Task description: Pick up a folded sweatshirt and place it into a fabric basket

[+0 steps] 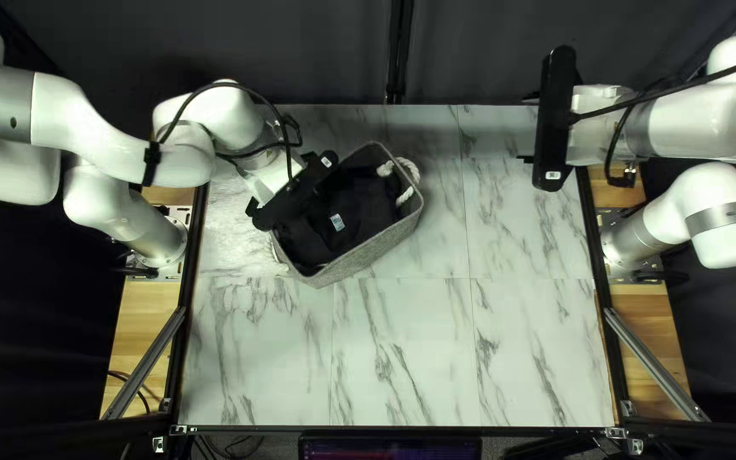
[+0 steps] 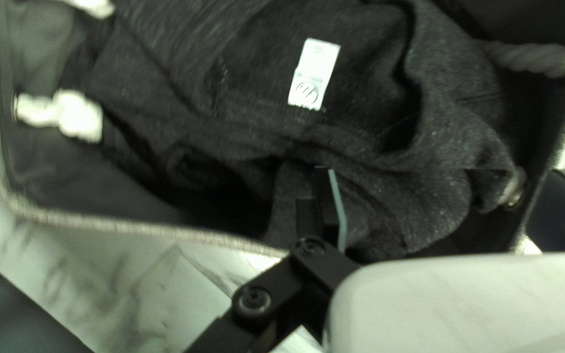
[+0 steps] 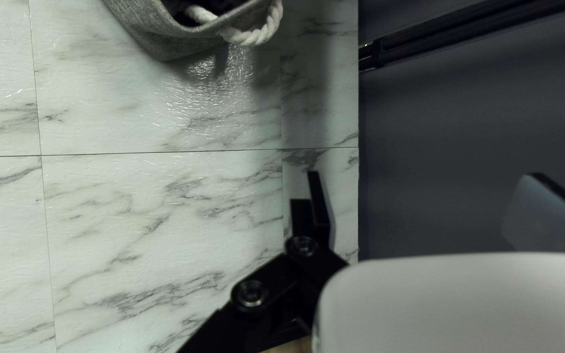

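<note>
The dark grey sweatshirt (image 1: 359,204), with a white label facing up, lies bunched inside the grey fabric basket (image 1: 370,253). At the basket's left part my left gripper (image 1: 296,192) is over the cloth, its fingertips hidden there. In its wrist view the left gripper (image 2: 436,183) is open: one finger rests over the sweatshirt (image 2: 230,124), the other shows dark beyond the rim of the basket (image 2: 132,229). Away at the table's far right, my right gripper (image 1: 523,128) is raised. Its wrist view has the right gripper (image 3: 426,176) open, holding nothing, with the basket (image 3: 165,29) well ahead.
White rope handles (image 1: 408,179) stick out at the basket's ends. Marble-patterned tabletop (image 1: 402,349) stretches in front of the basket and to its right. A dark curtain (image 1: 487,51) hangs behind the far edge, and metal rails (image 1: 653,362) flank the table.
</note>
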### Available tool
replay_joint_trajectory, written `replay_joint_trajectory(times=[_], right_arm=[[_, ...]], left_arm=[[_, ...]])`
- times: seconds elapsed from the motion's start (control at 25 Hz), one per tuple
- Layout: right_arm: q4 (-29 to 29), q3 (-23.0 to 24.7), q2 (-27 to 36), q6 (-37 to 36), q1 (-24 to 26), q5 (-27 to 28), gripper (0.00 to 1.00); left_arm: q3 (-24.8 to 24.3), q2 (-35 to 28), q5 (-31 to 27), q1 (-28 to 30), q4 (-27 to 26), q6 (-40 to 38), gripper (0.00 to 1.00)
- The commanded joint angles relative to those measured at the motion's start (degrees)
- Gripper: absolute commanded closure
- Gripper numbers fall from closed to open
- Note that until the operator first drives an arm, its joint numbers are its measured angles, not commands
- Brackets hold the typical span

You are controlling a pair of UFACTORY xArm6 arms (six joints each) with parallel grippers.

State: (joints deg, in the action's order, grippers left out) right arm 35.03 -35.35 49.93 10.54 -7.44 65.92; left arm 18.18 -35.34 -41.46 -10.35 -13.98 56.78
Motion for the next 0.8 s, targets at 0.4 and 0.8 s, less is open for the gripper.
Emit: replay_joint_trajectory(times=[0.4, 0.8], right_arm=[[0.26, 0.31, 1.11, 0.18, -0.44, 0.98, 0.0], [-1.05, 1.07, 1.31, -1.09, 2.43, -2.0, 0.0]], left_arm=[[5.53, 17.76, 5.34, 0.83, -3.01, -2.52, 0.0], [4.84, 2.96, -4.75, -0.49, -1.7, -3.27, 0.0]])
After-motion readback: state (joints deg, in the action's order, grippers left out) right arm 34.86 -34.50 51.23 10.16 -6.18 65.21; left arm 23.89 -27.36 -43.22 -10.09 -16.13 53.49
